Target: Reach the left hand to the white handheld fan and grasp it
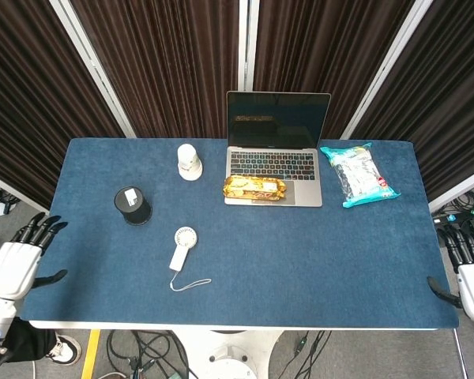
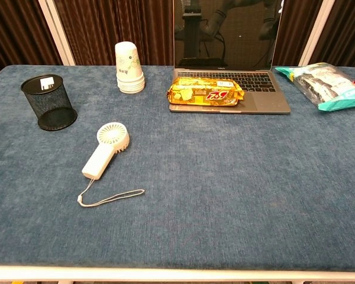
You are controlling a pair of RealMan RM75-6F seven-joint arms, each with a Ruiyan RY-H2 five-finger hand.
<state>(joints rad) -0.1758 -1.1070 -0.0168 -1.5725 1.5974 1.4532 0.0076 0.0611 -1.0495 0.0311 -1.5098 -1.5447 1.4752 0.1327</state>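
Step in hand, as I judge it: start of the reach; no contact with the white handheld fan [image 1: 182,247] yet. Fan lies flat on the blue table [image 1: 300,260], well apart from the laptop [image 1: 276,150], toward the near-left of it, round head pointing away from me, handle toward me, wrist cord [image 2: 109,197] trailing off the handle end. Black mesh pen holder [image 2: 48,102] sits just left of the fan's head; stacked paper cups [image 2: 129,67] beside the laptop's left edge.

Left hand [image 1: 14,264] is off the table's left edge, fingers spread, holding nothing. Right hand [image 1: 472,276] off the right edge, empty, fingers extended. Neither shows in the chest view.

Next I must bring the left hand in over the table edge, clear of the pen holder, and close around the handle, not the cord.
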